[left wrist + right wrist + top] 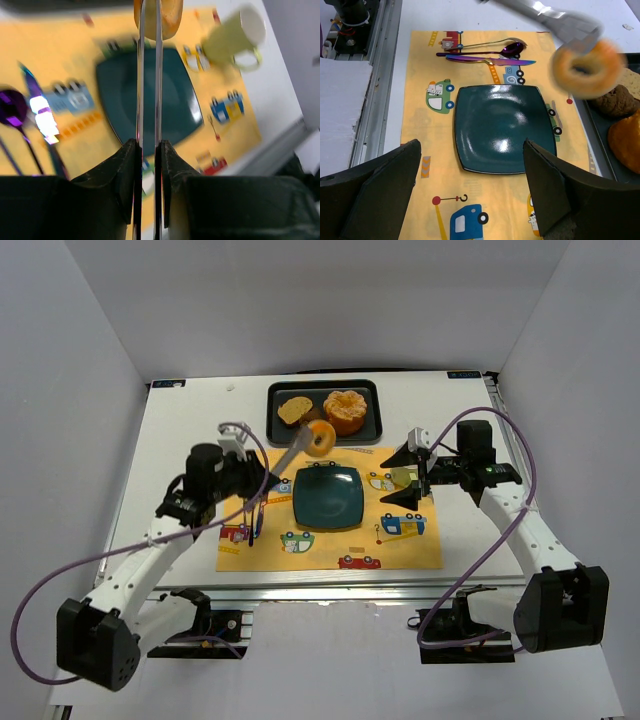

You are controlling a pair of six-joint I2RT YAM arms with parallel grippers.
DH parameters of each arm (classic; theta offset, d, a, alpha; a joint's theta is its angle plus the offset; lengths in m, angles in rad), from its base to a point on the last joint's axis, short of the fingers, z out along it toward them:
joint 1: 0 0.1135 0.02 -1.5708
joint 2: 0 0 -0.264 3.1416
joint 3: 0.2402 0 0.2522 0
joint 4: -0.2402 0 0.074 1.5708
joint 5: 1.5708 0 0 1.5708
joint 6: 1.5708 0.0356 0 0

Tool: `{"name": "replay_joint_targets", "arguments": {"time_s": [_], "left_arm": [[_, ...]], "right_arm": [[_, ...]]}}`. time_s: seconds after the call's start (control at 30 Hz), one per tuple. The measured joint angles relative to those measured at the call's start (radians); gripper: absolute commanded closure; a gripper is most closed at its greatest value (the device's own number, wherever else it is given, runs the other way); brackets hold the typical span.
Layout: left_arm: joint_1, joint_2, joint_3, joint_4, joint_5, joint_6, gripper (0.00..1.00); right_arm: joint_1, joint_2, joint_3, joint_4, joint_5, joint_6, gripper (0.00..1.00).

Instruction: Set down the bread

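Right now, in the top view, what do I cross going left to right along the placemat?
First the cutlery → teal plate → pale green mug. The bread hangs within the plate's span, so it is left out.

Bread held up off the bench (pixel 180 440), not on the plate (pixel 325 502).

I see 1 small golden-brown ring bun, the bread (pixel 321 438), with an open centre hole, gripped between the tips of metal tongs (pixel 295 452). From above it hangs over the near edge of the black tray (pixel 273 412), just beyond the teal plate's far edge. It looks blurred in my right wrist view.
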Motion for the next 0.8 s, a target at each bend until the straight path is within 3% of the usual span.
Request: {"name": "replay_joint_targets", "arguments": {"time_s": [0.17, 0.37, 0.63, 0.8], "left_arm": [[-0.099, -0.101, -0.126, -0.081, 0.024, -0.072, 1.0], [-0.159, -0.098, -0.166, -0.128, 0.014, -0.103, 0.97], [-0.182, -0.066, -0.172, -0.152, -0.029, -0.098, 0.54], [-0.182, -0.072, -0.169, -0.165, -0.063, -0.095, 0.49]], "right_arm": [[-0.001, -0.004, 0.0, -0.001, 0.0, 0.003, 0.13], [-0.001, -0.004, 0.0, -0.002, 0.001, 0.008, 0.13], [-0.001, -0.019, 0.0, -0.009, 0.005, 0.011, 0.13], [-0.001, -0.028, 0.0, -0.009, 0.005, 0.013, 0.13]]}}
